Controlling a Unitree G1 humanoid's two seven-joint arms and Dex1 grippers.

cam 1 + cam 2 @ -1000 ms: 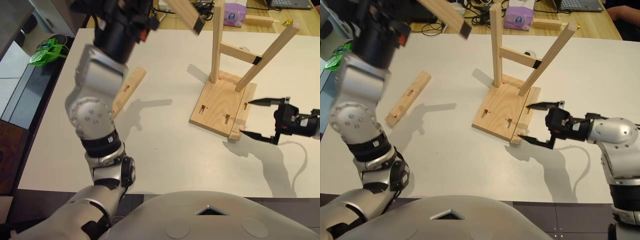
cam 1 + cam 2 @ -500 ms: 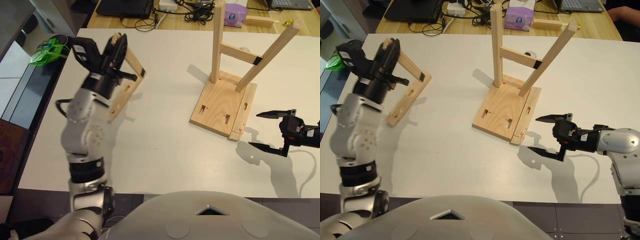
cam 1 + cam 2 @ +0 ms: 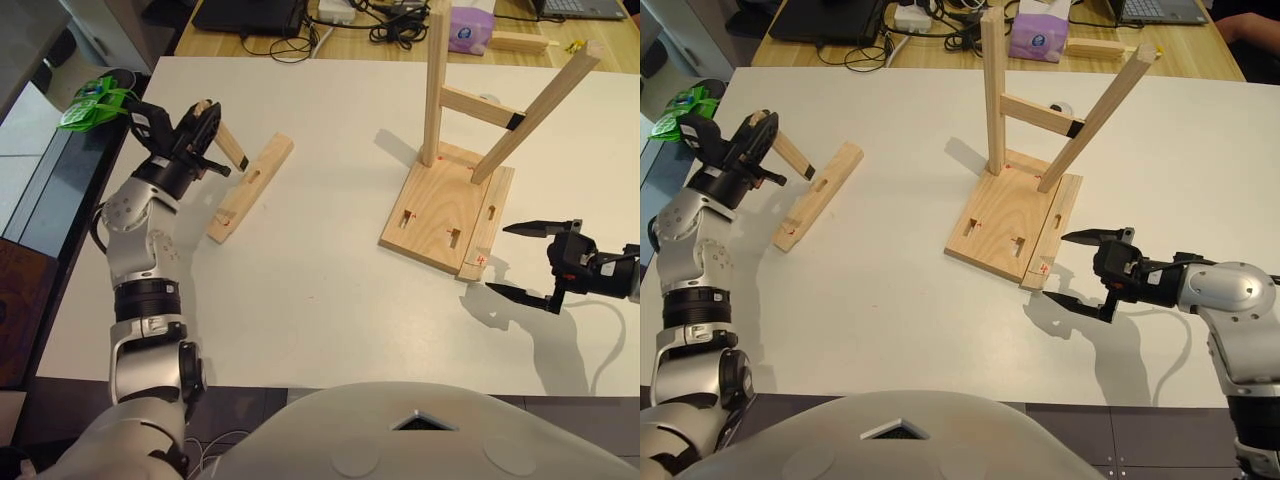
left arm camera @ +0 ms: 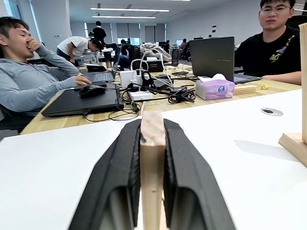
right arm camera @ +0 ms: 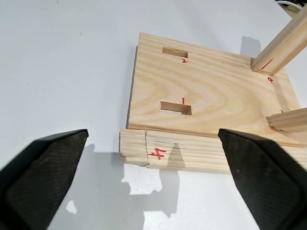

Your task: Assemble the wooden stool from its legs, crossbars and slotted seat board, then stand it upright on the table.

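Left jaws grip a likely crossbar; right jaws gape.

Wide table separates the slotted leg from the seat board; two standing legs bar its far side.

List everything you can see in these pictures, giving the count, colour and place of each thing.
table: one, white, under everything
seat board: one, pale wood, flat on the table's right half
upright leg: one, pale wood, standing in the seat board
tilted leg: one, pale wood, leaning from the seat board
crossbar: one, pale wood with a black end, joining those two legs
loose leg: one, pale wood, lying along the seat board's right edge
slotted leg: one, pale wood, lying on the table's left half
wooden bar: one, pale wood, held
tissue box: one, purple, desk behind
laptops: three, dark, desk behind
left gripper: black, fingers shut on the wooden bar
right gripper: black, fingers open, beside the loose leg
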